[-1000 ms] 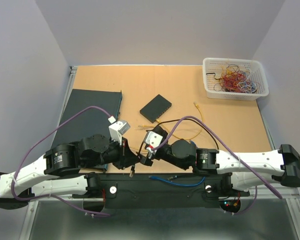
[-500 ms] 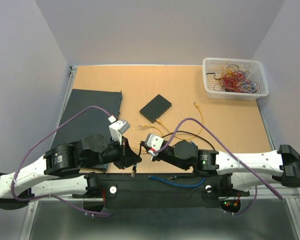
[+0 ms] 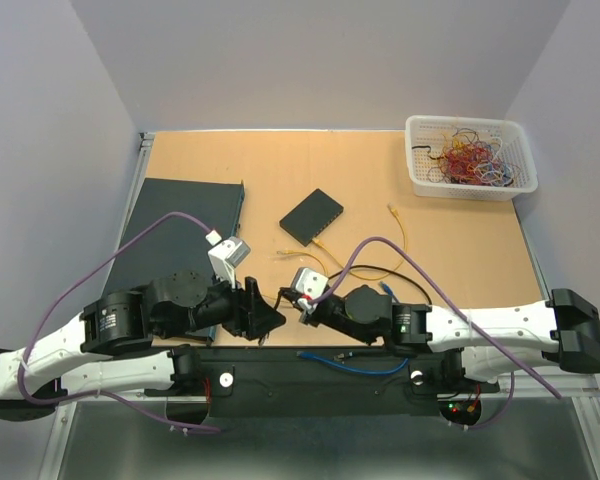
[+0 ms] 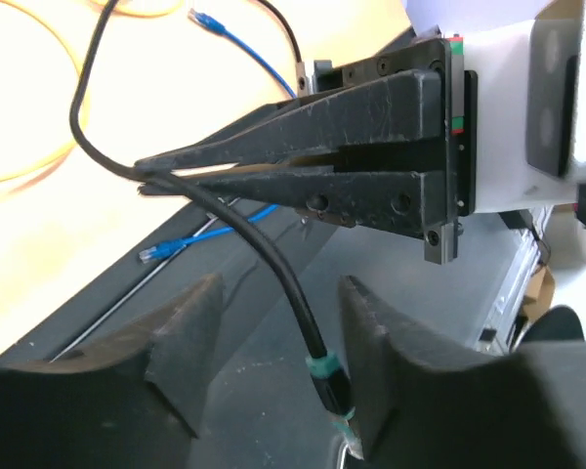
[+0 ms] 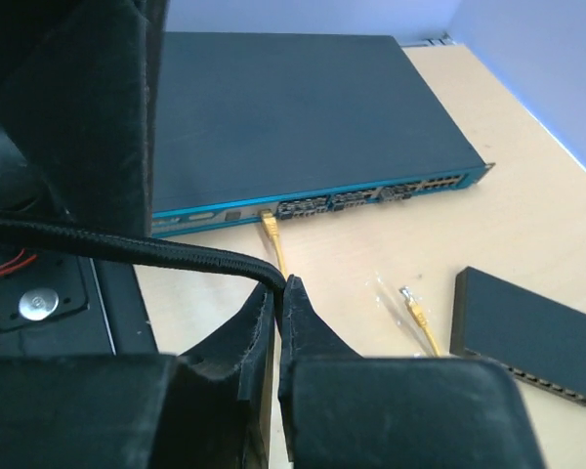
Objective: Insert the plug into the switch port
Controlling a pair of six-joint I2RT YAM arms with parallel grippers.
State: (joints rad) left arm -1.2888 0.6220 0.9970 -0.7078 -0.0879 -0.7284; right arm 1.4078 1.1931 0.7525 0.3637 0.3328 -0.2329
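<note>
I start with the counter (image 3: pixel 300 160). The large switch (image 3: pixel 190 200) lies at 9 o'clock, and its teal port row (image 5: pixel 371 195) faces the middle. One yellow lead (image 5: pixel 273 239) reaches that row, though I cannot tell if it is seated. A small switch (image 3: pixel 312 215) sits near centre.

Both arms are folded in at 6 o'clock, wrists almost touching. My right hand (image 5: pixel 278 283) has its fingers pressed together, clamped on the black cable (image 4: pixel 273 264) some way back from its end. My left hand (image 4: pixel 273 322) has its fingers apart and grips nothing. The cable's free end hangs down between them. The plug (image 4: pixel 330 386), with its green boot, dangles over the dark rail at the counter's near edge, well apart from any port.

I read this as a re-grip. The right hand pins the cable so the left can take a better hold nearer the tip, and insertion has not begun.

Next I would close the left hand on the boot itself and square the plug. Then I would carry it toward 9 o'clock and line it up with a free port before pushing. A hold too far back would let the plug swing.
</note>
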